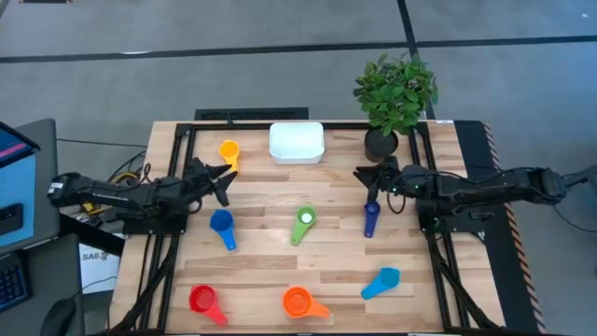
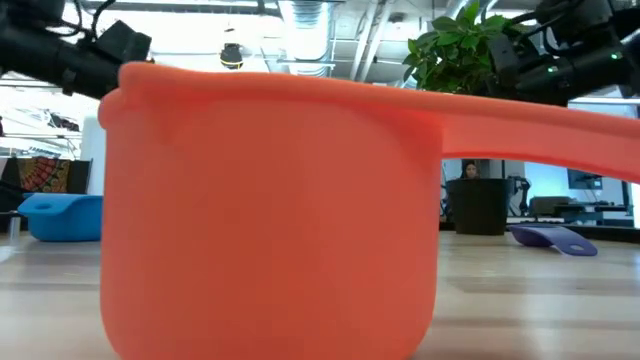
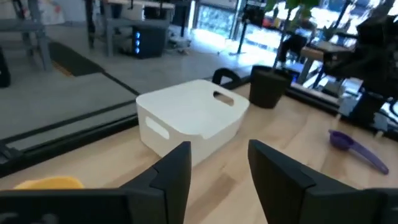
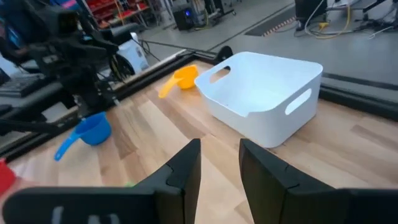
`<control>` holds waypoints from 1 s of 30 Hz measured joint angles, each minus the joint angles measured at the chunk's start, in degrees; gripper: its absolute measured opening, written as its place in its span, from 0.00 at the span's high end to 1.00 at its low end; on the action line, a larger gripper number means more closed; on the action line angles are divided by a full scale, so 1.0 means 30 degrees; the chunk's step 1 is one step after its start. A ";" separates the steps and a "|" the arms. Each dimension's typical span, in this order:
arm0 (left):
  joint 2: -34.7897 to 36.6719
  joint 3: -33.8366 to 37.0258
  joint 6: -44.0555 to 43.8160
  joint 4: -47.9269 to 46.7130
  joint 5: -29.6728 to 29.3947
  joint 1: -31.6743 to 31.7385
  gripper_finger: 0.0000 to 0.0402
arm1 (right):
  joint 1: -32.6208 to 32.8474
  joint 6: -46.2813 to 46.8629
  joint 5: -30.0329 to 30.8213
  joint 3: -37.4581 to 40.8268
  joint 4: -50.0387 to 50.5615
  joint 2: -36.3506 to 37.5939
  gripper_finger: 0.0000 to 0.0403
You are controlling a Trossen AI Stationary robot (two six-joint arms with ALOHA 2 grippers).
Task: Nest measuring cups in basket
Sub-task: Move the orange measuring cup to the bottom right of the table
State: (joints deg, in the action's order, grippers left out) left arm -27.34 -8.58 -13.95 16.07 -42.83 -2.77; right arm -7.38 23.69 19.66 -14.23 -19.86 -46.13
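Note:
The white basket stands at the table's far middle, holding nothing I can see. Seven measuring cups lie apart on the wood: yellow left of the basket, blue, green and dark blue across the middle, red, orange and light blue along the near edge. My left gripper hovers open near the yellow cup, pointing at the basket. My right gripper hovers open above the dark blue cup's far end, facing the basket.
A potted green plant in a black pot stands right of the basket, close to my right arm. Black frame rails run along the left, right and far sides of the table. In the low view the orange cup fills most of the picture.

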 joint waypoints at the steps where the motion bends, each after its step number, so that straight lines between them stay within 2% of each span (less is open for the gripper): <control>1: -0.0462 -0.0380 -0.0209 -0.0348 0.0340 0.0071 0.62 | -0.0035 -0.0091 -0.0002 -0.0252 0.0170 -0.0262 0.66; 7: -0.2545 -0.2270 -0.3085 -0.3805 0.3059 0.0125 0.62 | 0.0245 -0.0565 -0.0006 -0.1418 0.1601 -0.1526 0.66; 11: -0.3151 -0.4019 -0.5924 -0.8222 0.3721 -0.0400 0.62 | 0.0688 -0.0573 -0.0010 -0.1587 0.1626 -0.2027 0.68; 15: -0.3639 -0.5838 -0.8194 -1.2955 0.3533 -0.1116 0.62 | 0.0986 -0.0565 -0.0020 -0.1590 0.1461 -0.2149 0.68; 18: -0.4033 -0.6802 -0.9778 -1.4978 0.4250 -0.1454 0.62 | 0.0954 -0.0198 -0.0009 -0.1590 0.1100 -0.2141 0.68; 21: -0.4396 -0.7334 -1.1252 -1.6057 0.6569 -0.1933 0.62 | 0.1126 0.0357 0.0012 -0.1590 0.0455 -0.2150 0.68; 26: -0.4673 -0.7439 -1.4057 -1.6167 1.2249 -0.3786 0.62 | 0.2295 0.0389 0.1224 -0.1598 -0.0306 -0.2544 0.68; 28: -0.4865 -0.7439 -1.5198 -1.5873 1.2514 -0.5062 0.62 | 0.2827 0.0396 0.2225 -0.1598 -0.0280 -0.2823 0.68; 30: -0.5252 -0.7439 -1.5611 -1.5252 1.1521 -0.6176 0.62 | 0.3303 0.0455 0.3235 -0.1598 -0.0429 -0.3184 0.68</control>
State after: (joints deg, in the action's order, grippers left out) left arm -43.09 -30.89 -60.79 -29.68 -8.27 -21.30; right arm 2.53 25.06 29.37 -19.03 -21.15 -55.68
